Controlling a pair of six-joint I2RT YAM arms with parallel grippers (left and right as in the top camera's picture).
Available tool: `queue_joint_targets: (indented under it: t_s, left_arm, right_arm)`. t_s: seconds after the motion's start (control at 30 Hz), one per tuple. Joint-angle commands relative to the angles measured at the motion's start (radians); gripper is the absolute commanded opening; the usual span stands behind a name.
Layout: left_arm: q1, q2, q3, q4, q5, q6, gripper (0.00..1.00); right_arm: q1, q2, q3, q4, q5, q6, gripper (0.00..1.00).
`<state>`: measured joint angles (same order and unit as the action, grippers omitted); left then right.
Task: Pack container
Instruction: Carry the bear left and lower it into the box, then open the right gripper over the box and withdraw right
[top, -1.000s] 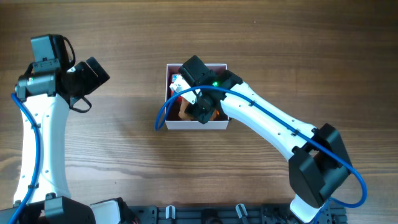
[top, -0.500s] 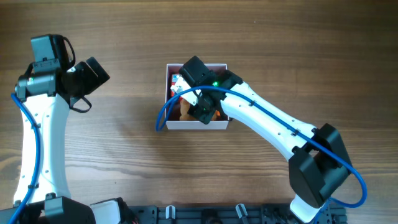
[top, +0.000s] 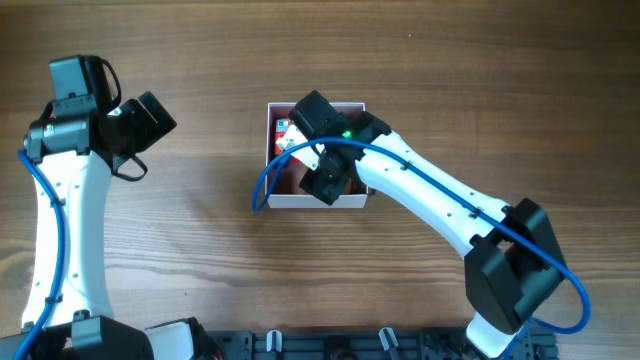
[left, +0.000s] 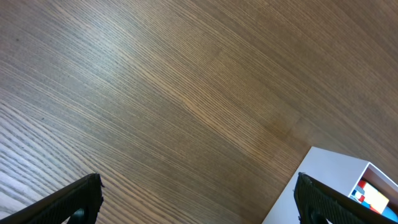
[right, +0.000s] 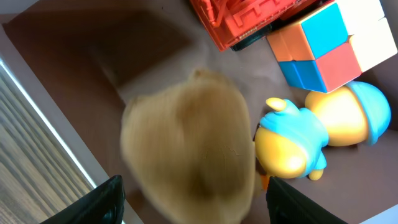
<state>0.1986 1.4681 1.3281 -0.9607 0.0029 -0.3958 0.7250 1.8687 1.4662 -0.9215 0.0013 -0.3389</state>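
Observation:
The container (top: 315, 201) is a shallow white box with a dusty-pink inside, at the table's middle. My right gripper (top: 325, 180) hangs over its front part, jaws wide open (right: 193, 199). A tan rounded toy (right: 189, 149), blurred, lies between the open jaws without touching them. Also in the container (right: 25, 93) are a yellow-and-blue duck toy (right: 289, 140), a colored cube (right: 333, 43) and a red ribbed piece (right: 242, 18). My left gripper (top: 150, 118) is open and empty (left: 199, 199) above bare wood, left of the container's corner (left: 329, 180).
The wooden table (top: 200, 260) surrounds the container on all sides. The right arm's blue cable (top: 262, 185) loops past the container's left wall. A dark rail (top: 330, 345) runs along the table's front edge.
In the overhead view the tan toy under my right gripper shows less than before, and the gripper has shifted slightly over it. The left arm has not moved.

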Motion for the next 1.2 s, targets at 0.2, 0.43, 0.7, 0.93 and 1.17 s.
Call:
queue_joint_targets:
  t_s: [0.2, 0.43, 0.7, 0.93, 1.17]
  left_arm:
    - [0.005, 0.004, 0.005, 0.003, 0.015, -0.009, 1.0]
    - [0.005, 0.004, 0.005, 0.003, 0.015, -0.009, 1.0]
    - [0.005, 0.004, 0.005, 0.003, 0.015, -0.009, 1.0]
    - [0.005, 0.004, 0.005, 0.003, 0.015, -0.009, 1.0]
    - [0.005, 0.004, 0.005, 0.003, 0.015, -0.009, 1.0]
  right_arm:
    - [0.001, -0.058, 0.01, 0.019, 0.066, -0.002, 0.73]
    - [0.002, -0.172, 0.01, 0.124, 0.039, 0.124, 0.04]
    - [0.005, -0.108, 0.009, 0.178, -0.237, 0.208, 0.04]
    - [0.005, -0.032, 0.009, 0.395, -0.206, 0.208, 0.04]
    - [0.003, 0.018, 0.009, 0.434, -0.143, 0.211, 0.04]
